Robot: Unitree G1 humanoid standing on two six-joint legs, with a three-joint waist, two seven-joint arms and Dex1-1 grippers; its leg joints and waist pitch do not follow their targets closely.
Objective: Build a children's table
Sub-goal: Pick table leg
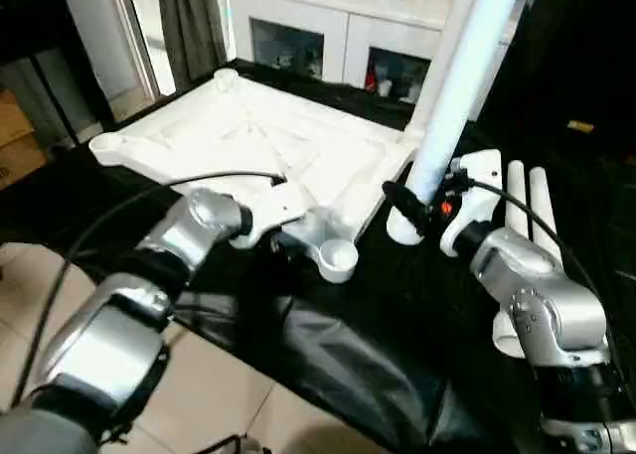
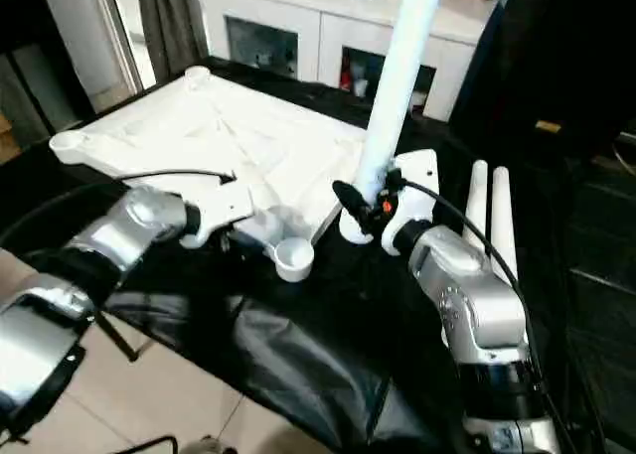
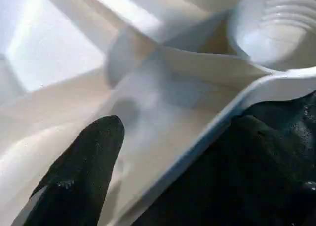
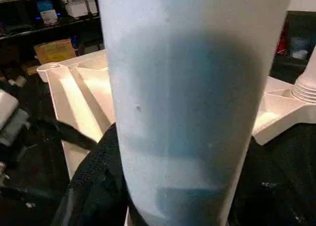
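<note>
Surface: black cloth [image 1: 348, 345] covers the work table, tiled floor [image 1: 219, 394] below.
Room: white glass-door cabinet [image 1: 328, 27] behind, dark curtain [image 1: 189, 17].
Tabletop: white ribbed plastic tabletop [image 1: 248, 136] lies underside up.
Left gripper [image 1: 283, 237]: fingers spread, straddling the tabletop's rim by its near corner socket [image 1: 336, 258].
Right gripper [image 1: 422, 208]: clamped on an upright white tubular leg [image 1: 459, 86]; two spare legs [image 1: 529, 211] lie beside.
Writing: none legible.

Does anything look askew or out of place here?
Yes: the leg in the right end effector leans instead of standing upright, its flared end beside the tabletop above the black cloth, not in a corner socket.
</note>
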